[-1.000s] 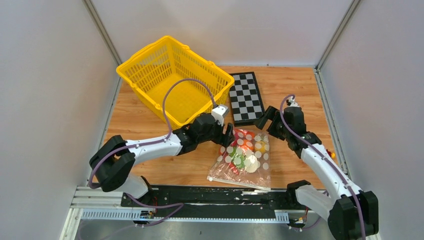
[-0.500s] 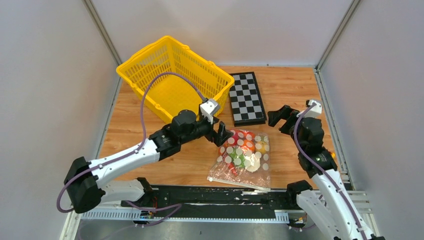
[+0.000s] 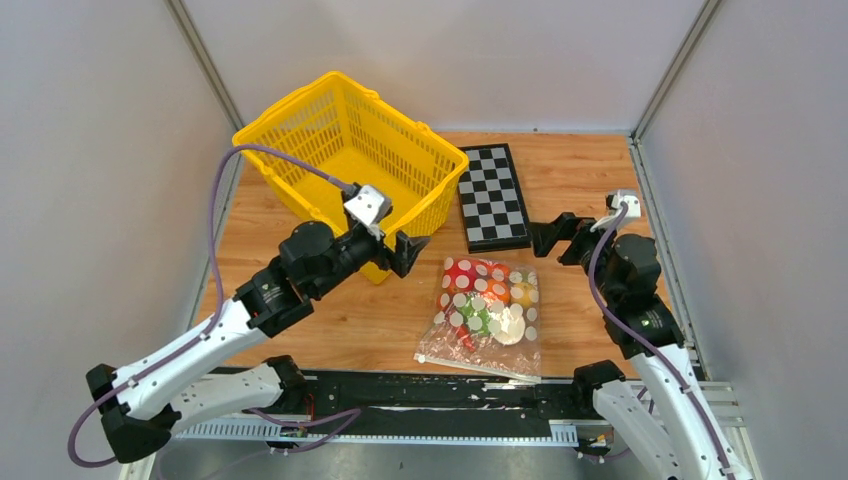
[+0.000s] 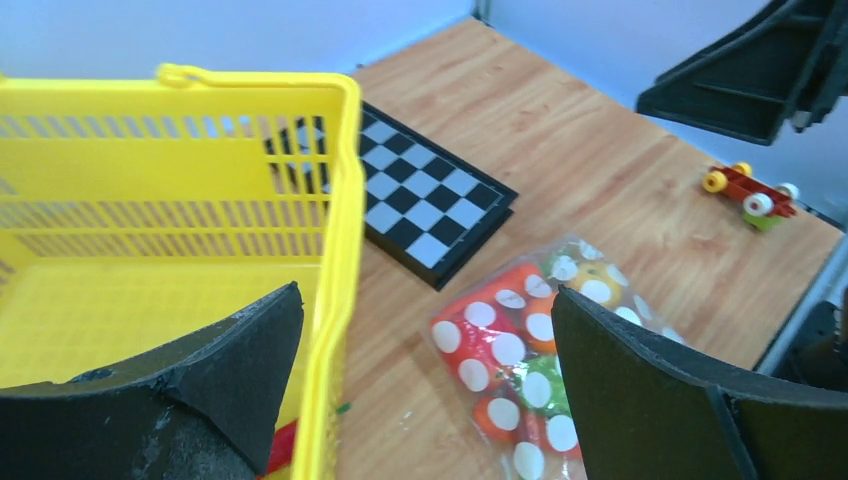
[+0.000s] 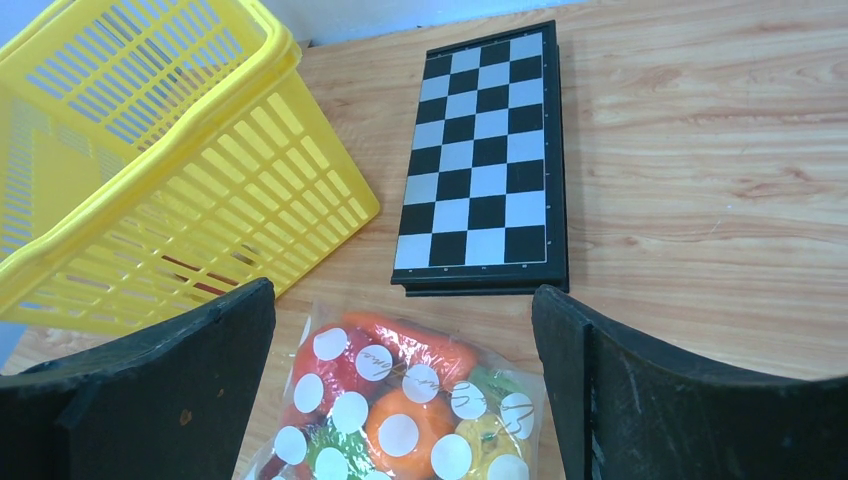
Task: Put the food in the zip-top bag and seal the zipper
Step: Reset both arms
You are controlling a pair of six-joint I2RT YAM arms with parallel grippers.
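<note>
Fingers of left arm [image 3: 408, 252] wide apart, empty, right fingers [image 3: 552, 238] likewise, zip-top bag [image 3: 485, 312] untouched.

My arms [image 3: 190, 345] show white link shells, black joint housings, and looping purple cables [image 3: 211, 230]. My fingers [image 4: 650, 400] are matte black wedges.

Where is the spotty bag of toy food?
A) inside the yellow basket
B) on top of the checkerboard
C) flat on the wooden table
C: the spotty bag lies flat on the wooden table, just on the near side of the checkerboard.
</note>
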